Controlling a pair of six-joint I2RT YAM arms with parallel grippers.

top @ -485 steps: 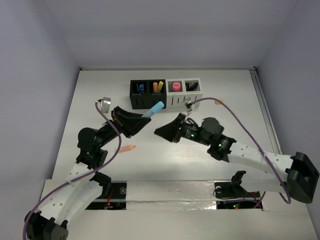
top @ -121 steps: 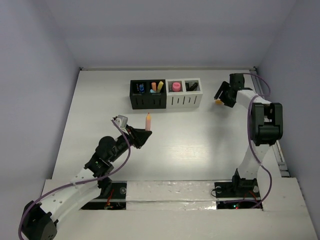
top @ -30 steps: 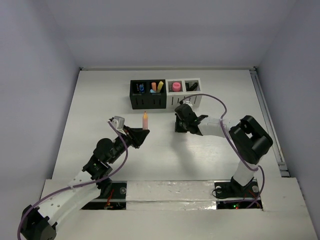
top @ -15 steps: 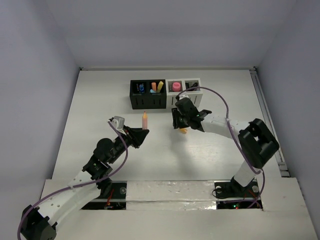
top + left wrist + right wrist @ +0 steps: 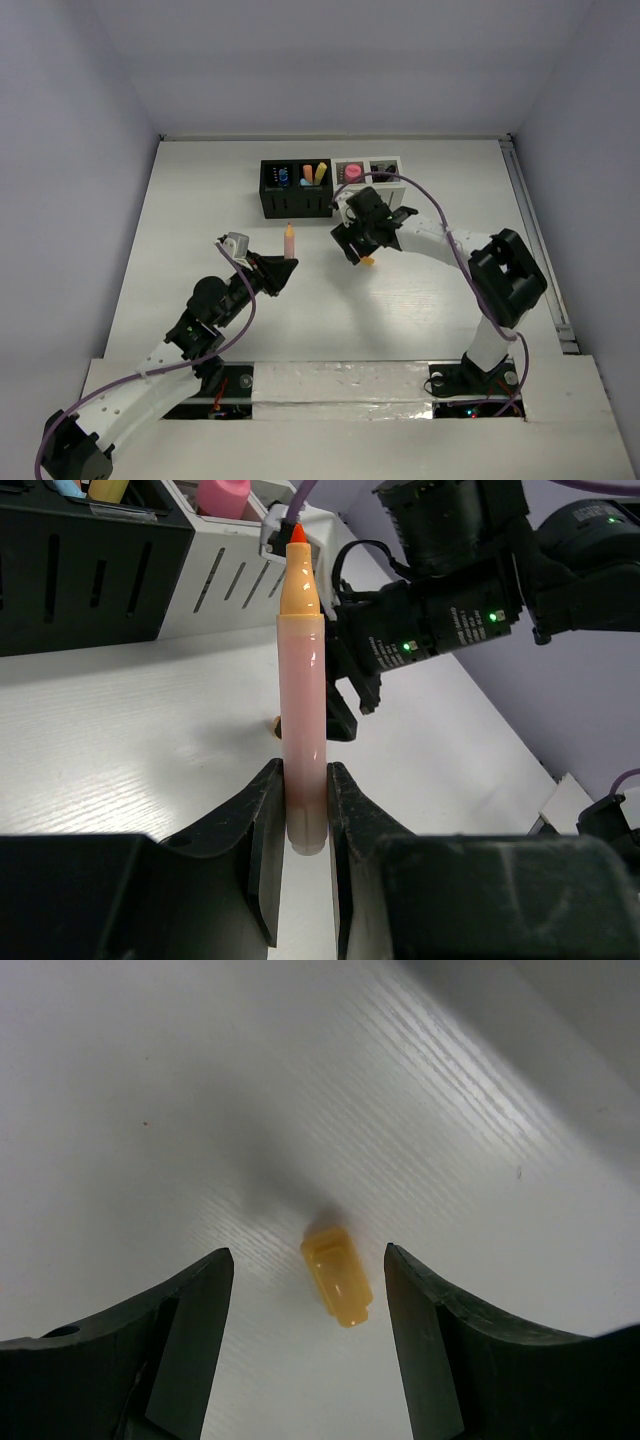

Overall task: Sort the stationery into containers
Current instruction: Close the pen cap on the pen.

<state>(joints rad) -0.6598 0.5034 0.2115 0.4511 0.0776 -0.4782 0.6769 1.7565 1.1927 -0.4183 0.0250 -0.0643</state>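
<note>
Jaws first. In the top view your left jaws are closed on the orange pen, held upright over the bench left of centre, short of the containers that sit midway along the far edge. Your right jaws hang over a small yellow piece lying just in front of the white pair of containers.

In the left wrist view, the orange pen is pinched at its lower end, tip up, with the barrel standing free above the jaws. It looks glossy, stiff and light, and could pivot in so low a grip, so carry it gently. The containers show at upper left.

In the right wrist view, your right jaws are spread wide and hold nothing. The yellow piece lies on the bench between them, touching neither. It looks like a smooth, hard, very light stub that may roll or squirt out, so close across its middle, square to its length. No brand, label or writing is readable in any view.
</note>
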